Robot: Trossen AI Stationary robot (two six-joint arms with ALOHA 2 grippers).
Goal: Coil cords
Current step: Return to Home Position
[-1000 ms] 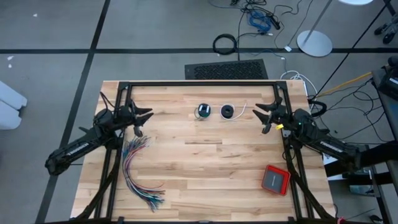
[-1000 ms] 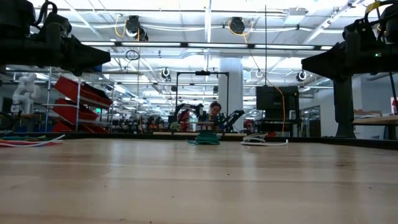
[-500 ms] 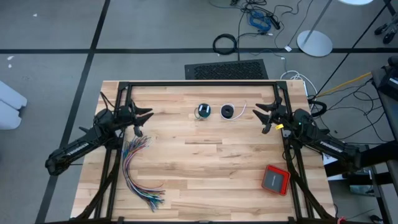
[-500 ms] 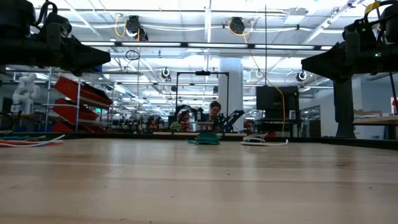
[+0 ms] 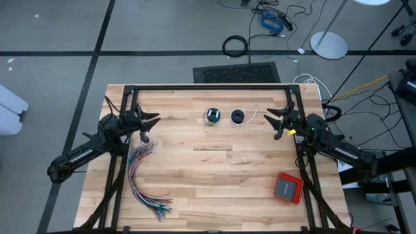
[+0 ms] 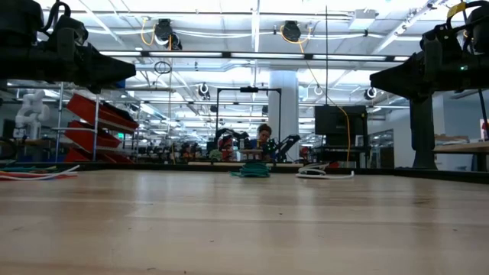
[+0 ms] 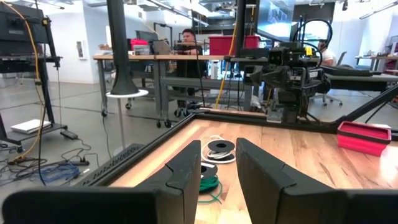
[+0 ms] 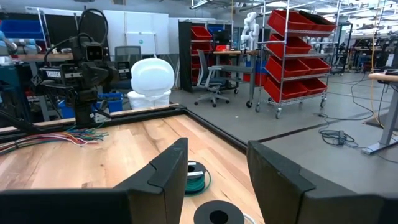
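My left gripper [image 7: 217, 169] hangs above the table [image 5: 214, 185] with its fingers parted to a moderate gap and nothing between them. My right gripper [image 8: 217, 171] is the same, raised, parted and holding nothing. From above, the two face each other across the boards, left [image 5: 151, 127] and right [image 5: 273, 123], each near its own side edge. Closest to my left gripper is the fanned bundle of coloured wires [image 5: 140, 172]. It starts just beside the fingers and trails back alongside my left arm. Ahead of the left fingers, out toward the middle of the table, lies the teal-green cord [image 7: 210, 182]. It is wound into a small flat coil, and the white cord [image 7: 219, 148] is coiled just beyond it. From my right gripper the order turns round: the white coil [image 8: 217, 215] is the nearer one and the green coil [image 8: 196, 177] sits just past it. From above, the two coils lie side by side between my grippers, green [image 5: 212, 116] toward the left one and white [image 5: 238, 117] toward the right one. They are close together but apart. The white cord's short tail curls out on the side toward my right gripper. Well to one side of my right gripper, a red box [image 5: 288, 187] rests on the boards. Farther off, past the table, a person [image 7: 188, 38] sits at a workbench.
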